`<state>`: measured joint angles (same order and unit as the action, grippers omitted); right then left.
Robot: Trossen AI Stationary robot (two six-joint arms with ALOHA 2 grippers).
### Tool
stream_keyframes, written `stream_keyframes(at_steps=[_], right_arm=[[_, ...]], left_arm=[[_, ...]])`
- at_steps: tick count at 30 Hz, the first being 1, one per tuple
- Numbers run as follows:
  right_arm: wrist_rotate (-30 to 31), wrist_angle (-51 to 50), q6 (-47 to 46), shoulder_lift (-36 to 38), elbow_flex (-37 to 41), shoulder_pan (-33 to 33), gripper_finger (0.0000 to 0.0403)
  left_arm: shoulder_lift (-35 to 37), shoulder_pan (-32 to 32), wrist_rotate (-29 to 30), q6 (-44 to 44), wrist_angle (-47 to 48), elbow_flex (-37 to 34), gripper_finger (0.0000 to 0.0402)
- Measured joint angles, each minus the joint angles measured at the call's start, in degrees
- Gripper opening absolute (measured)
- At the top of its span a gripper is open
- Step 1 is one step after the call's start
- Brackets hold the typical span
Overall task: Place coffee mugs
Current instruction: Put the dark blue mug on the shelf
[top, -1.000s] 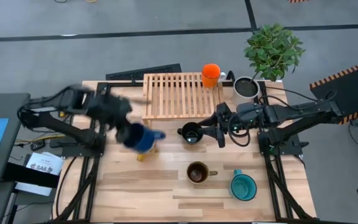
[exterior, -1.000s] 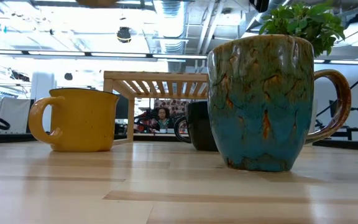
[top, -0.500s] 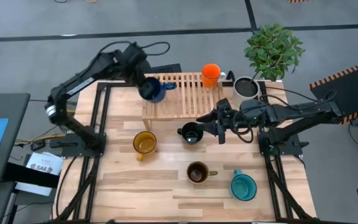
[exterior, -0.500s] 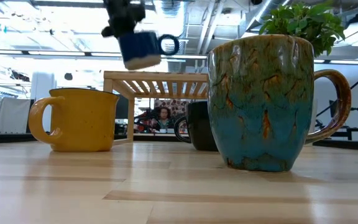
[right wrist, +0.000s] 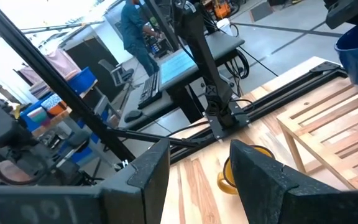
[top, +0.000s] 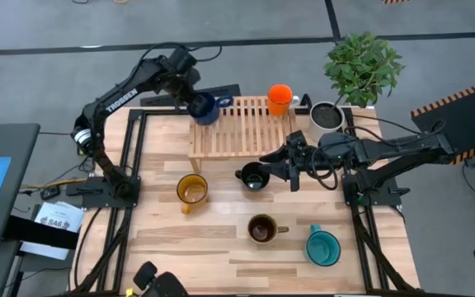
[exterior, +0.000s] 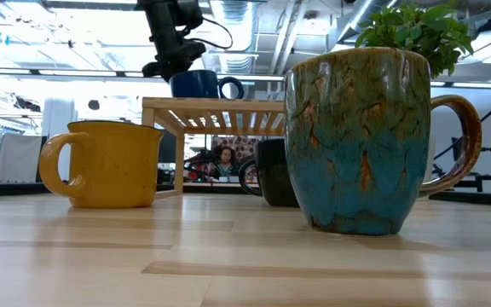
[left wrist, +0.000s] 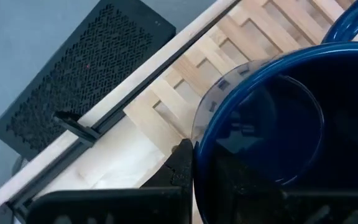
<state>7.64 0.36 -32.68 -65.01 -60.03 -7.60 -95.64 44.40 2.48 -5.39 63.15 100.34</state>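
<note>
The dark blue mug (top: 205,108) sits upright at the far-left corner of the wooden slatted rack (top: 242,136), with my left gripper (top: 195,99) shut on it. In the low view the blue mug (exterior: 196,83) has its base on the rack top (exterior: 220,104). An orange mug (top: 279,99) stands on the rack's far-right corner. On the table stand the black mug (top: 254,176), yellow mug (top: 192,190), brown mug (top: 262,229) and teal mug (top: 322,247). My right gripper (top: 285,170) hovers open just right of the black mug. My left gripper holds the blue mug by its rim wall (left wrist: 197,146), on the side away from the handle. One finger (left wrist: 181,167) lies on the outside of the wall; the other is hidden in the mug's dark hollow. It comes from above, slanting from the far left. The mug stands upright, its base on the rack.
A white plant pot (top: 326,115) and its leafy plant (top: 363,66) stand at the table's far-right corner. A black perforated box (left wrist: 79,81) lies behind the rack. A dark object (top: 157,285) shows at the near edge. Bare wood lies at the near-left.
My left gripper has carried the blue mug from above the yellow mug up and toward the far edge, then down onto the rack's far-left corner. The mug hung tilted in the air half a second ago; now it stands level on the rack. The yellow mug is uncovered.
</note>
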Motion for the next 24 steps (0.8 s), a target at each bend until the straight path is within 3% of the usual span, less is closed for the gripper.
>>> stream_keyframes(at_steps=[10,24], right_arm=[[0.0,0.2,-0.6,0.0,0.0,0.0,0.0193],[0.0,0.1,-3.4,0.0,0.0,0.0,0.0193]], left_arm=[[-0.1,0.4,1.4,0.2,0.3,-0.3,0.0047],[-0.1,0.3,1.0,0.4,0.3,-0.3,0.0046]])
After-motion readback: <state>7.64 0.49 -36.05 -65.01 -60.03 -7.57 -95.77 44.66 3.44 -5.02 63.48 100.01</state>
